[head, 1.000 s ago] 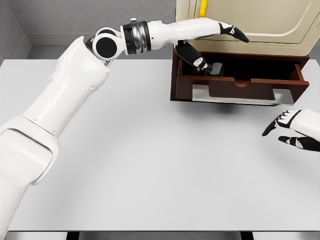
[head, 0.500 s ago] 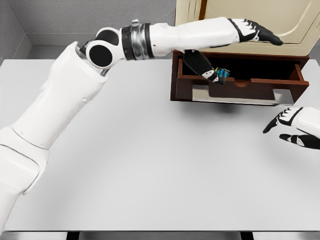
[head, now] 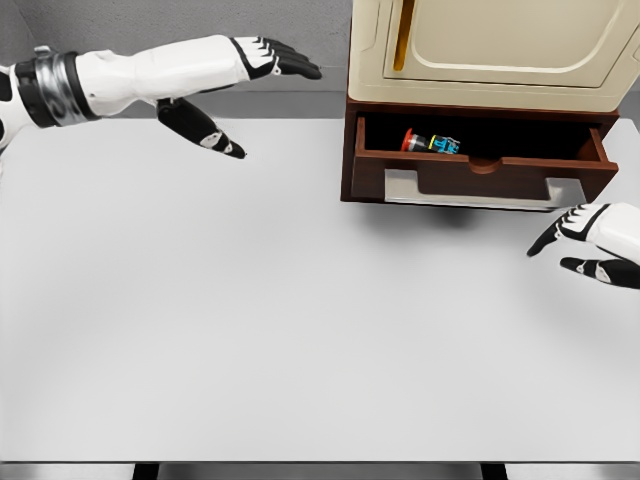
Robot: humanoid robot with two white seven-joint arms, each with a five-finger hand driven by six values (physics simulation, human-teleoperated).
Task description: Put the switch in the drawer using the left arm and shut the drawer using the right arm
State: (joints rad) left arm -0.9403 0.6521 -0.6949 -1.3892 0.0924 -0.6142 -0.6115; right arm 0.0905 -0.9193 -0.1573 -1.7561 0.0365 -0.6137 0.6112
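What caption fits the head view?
Switch lies in the open drawer; left robot hand empty, right robot hand waits nearby.

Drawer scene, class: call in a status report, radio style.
Left hand open, empty, up left of the cabinet. Right hand open, low right of the drawer. Switch lies inside. Drawer not yet shut; nothing blocking.

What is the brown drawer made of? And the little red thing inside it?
The drawer looks like dark reddish-brown wood with a smooth matte finish; its front carries a pale grey handle that could be metal or plastic. The switch lying in it looks like glossy plastic: red cap, dark body with small bright marks. It is too small to be sure.
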